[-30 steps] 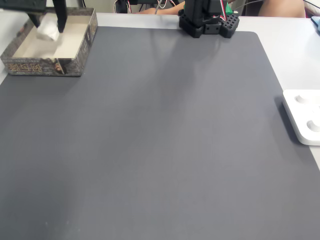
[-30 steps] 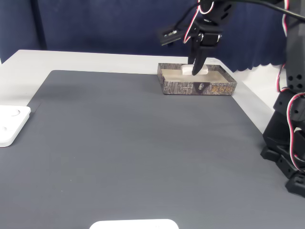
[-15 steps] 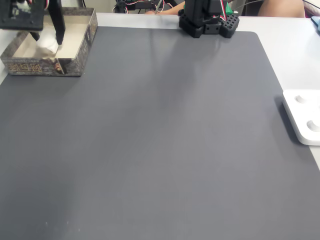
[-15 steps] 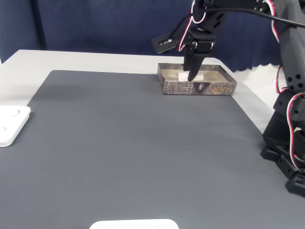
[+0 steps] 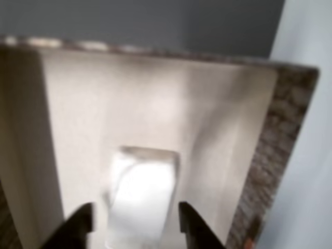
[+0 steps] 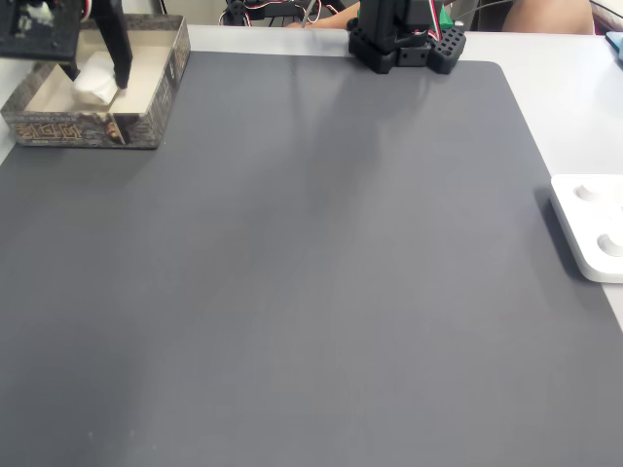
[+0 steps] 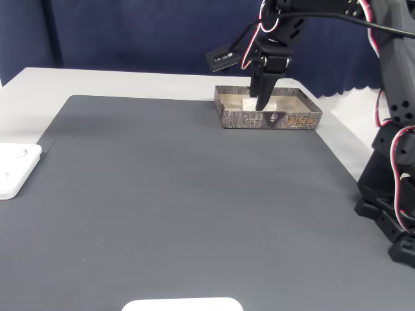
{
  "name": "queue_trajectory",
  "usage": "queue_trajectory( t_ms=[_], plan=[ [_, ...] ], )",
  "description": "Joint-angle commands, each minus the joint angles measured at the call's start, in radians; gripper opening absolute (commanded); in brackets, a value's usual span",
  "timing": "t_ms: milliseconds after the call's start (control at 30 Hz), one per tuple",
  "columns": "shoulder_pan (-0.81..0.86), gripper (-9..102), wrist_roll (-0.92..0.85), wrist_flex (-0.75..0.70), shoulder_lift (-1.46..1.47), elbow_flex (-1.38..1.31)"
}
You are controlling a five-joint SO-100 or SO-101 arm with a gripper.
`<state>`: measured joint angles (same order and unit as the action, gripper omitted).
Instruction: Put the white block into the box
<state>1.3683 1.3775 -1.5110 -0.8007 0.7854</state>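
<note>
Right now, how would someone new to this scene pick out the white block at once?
Find the grey mat and go to its corner, top left in a fixed view, where the box with patterned outer walls sits. The white block lies inside on the cream floor, between the fingers of the gripper. It is small and plain, unlike the dimpled white device.

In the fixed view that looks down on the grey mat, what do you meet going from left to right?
The box with the white block inside it under the claw → the arm's black base at the top edge → the white device at the right edge.
</note>
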Motion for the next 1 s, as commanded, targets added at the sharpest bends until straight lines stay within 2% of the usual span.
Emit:
queue_trajectory(
  t_ms=[0, 467, 800, 967],
  plan=[
    [-0.023, 29, -0.015, 0.02, -0.038, -0.038],
    [-0.031, 31, -0.035, 0.055, -0.233, -0.011],
    [-0.095, 30, -0.253, 0.087, -0.606, 0.304],
    [-0.198, 27, -0.377, 0.098, -0.842, 0.551]
  ],
)
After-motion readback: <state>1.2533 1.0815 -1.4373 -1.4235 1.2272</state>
